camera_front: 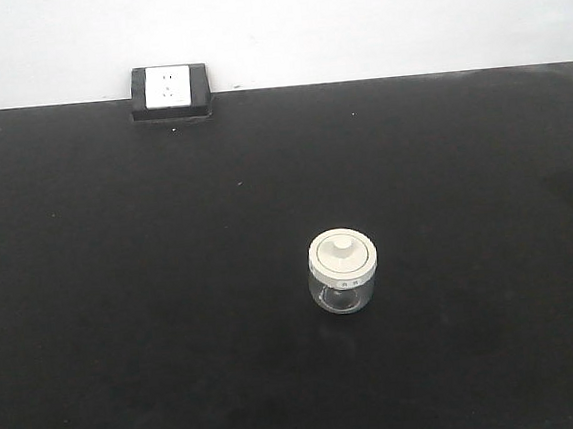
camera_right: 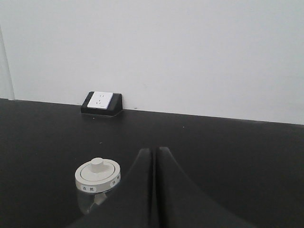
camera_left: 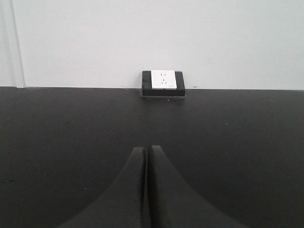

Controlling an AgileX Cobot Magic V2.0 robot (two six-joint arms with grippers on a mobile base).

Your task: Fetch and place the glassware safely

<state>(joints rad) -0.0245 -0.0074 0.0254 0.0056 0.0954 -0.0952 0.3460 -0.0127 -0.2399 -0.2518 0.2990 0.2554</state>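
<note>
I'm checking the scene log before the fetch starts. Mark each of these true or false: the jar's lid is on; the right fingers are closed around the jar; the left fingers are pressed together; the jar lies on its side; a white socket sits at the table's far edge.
1. The lid is on the glass jar. True.
2. The right gripper has its fingers closed around the jar. False: they are shut on nothing, and the jar stands to their left in the right wrist view.
3. The left gripper has its fingers pressed together. True.
4. The jar lies on its side. False: it stands upright on the black table.
5. A white socket sits at the table's far edge. True.
</note>
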